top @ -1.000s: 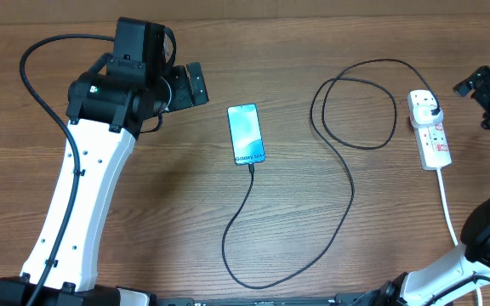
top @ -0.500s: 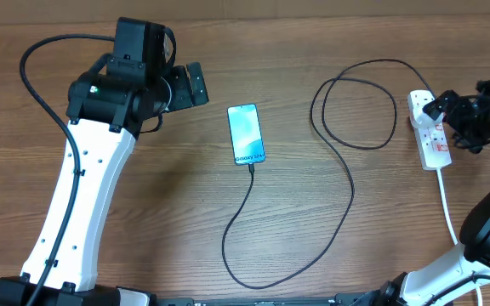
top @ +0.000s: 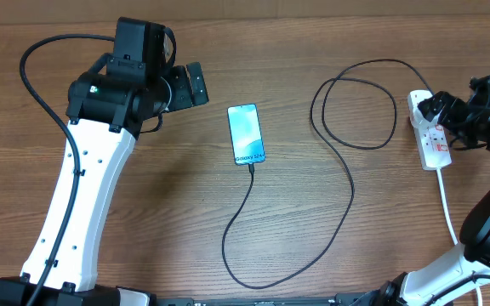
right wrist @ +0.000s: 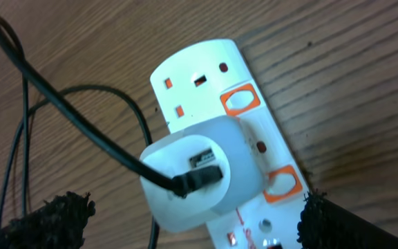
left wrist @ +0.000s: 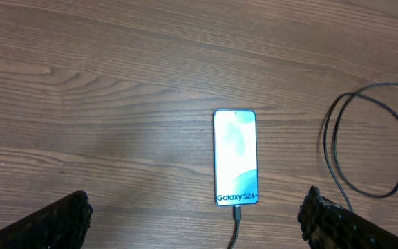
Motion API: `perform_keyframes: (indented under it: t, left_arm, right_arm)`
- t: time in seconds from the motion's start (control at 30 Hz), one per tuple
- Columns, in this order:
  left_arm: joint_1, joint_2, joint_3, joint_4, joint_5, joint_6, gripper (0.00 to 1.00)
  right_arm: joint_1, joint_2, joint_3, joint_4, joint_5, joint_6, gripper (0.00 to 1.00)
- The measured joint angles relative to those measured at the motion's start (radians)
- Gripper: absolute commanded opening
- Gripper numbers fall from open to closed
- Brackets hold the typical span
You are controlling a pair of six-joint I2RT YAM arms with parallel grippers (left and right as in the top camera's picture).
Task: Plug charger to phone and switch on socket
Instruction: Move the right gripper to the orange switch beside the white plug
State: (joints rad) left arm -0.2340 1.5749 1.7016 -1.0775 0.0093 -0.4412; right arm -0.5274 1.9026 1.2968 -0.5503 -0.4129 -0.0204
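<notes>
**Phone cabled, right gripper over the socket**

The phone (top: 246, 134) is laid flat near the middle of the table (top: 143, 238), its long axis run from far edge to near edge in the overhead view. Its text band is pointed at the near edge. The charger (top: 351, 183) is seen entering that end. From there it is looped to the right and coiled up to the socket (top: 435, 144).

The socket is laid at the right, roughly parallel to the phone, with its white cord (top: 449, 212) led off its near end. A white adapter (right wrist: 199, 173) is seated in it.

The right gripper (right wrist: 193, 204) is spread wide above the adapter. The left gripper (left wrist: 195, 200) is held wide open, left of the phone.
</notes>
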Motion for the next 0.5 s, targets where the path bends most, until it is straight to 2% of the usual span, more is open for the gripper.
perform_keyframes:
  t: [0.5]
  left_arm:
    - [0.000,0.000,0.000,0.000,0.000,0.000,1.00]
  right_arm:
    - [0.025,0.014,-0.026,0.083,-0.002,-0.026,1.00]
